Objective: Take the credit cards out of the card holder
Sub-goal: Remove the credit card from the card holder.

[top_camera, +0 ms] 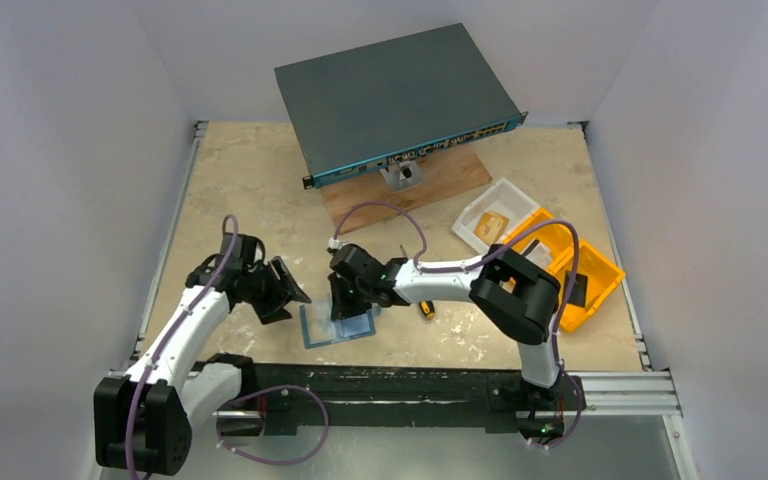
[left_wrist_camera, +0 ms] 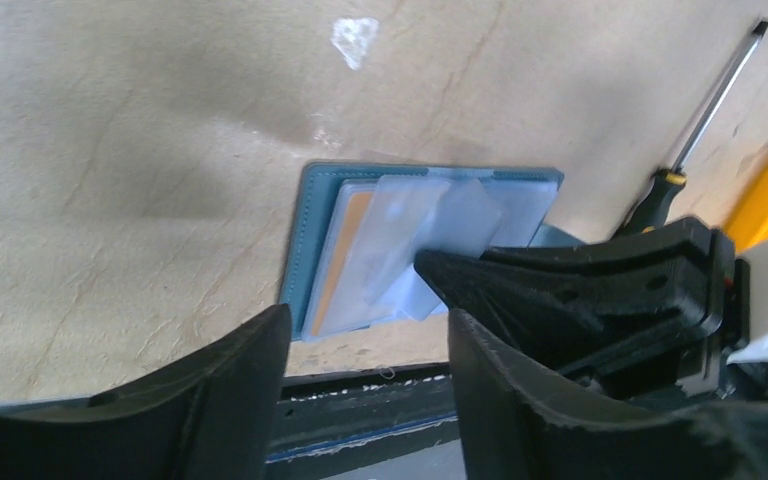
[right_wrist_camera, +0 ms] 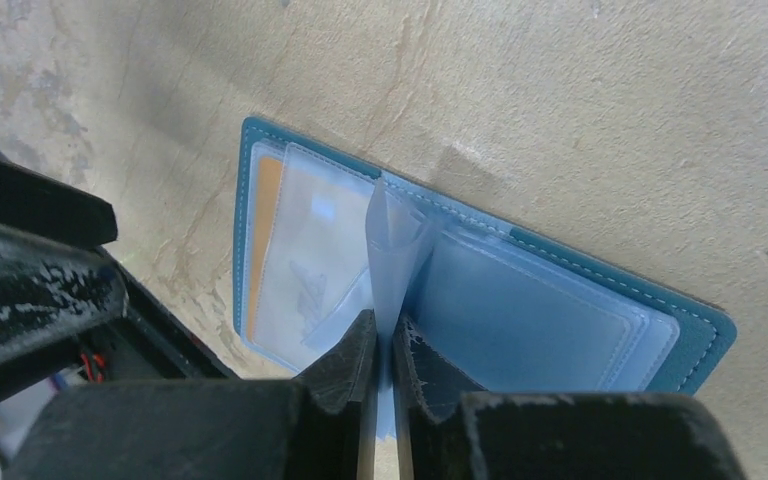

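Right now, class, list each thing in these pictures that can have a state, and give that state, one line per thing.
card holder, open, lying flat on the table.
clear sleeve, lifted on edge at the holder's fold, pinched.
orange card, tucked in its slot, not out.
right hand, shut on the clear sleeve.
left hand, open, empty.
screwdriver, lying loose on the table.
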`<action>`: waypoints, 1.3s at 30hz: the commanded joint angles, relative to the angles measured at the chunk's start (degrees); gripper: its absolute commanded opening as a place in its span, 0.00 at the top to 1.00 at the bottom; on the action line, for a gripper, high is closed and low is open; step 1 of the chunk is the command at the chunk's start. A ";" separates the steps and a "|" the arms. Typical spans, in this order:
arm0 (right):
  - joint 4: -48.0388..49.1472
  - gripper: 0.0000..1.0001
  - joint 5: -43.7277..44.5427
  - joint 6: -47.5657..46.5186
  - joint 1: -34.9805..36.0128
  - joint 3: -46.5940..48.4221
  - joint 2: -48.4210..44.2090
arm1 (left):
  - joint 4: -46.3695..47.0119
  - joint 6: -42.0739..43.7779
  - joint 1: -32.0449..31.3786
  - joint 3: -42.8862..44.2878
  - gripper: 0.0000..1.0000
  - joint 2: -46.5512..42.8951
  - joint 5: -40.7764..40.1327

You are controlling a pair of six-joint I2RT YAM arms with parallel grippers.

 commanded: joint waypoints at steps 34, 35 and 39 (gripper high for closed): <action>11.30 0.98 -11.01 1.09 -4.62 -8.81 2.31 | 13.91 -1.78 -13.66 -2.33 0.65 14.18 -6.21; 11.40 0.98 -11.02 1.04 -4.62 -8.79 2.37 | 14.00 -1.87 -13.81 -2.28 0.65 14.31 -6.25; 11.39 0.98 -11.19 0.94 -4.69 -8.60 2.66 | 14.28 -2.06 -14.44 -2.19 0.66 14.91 -6.09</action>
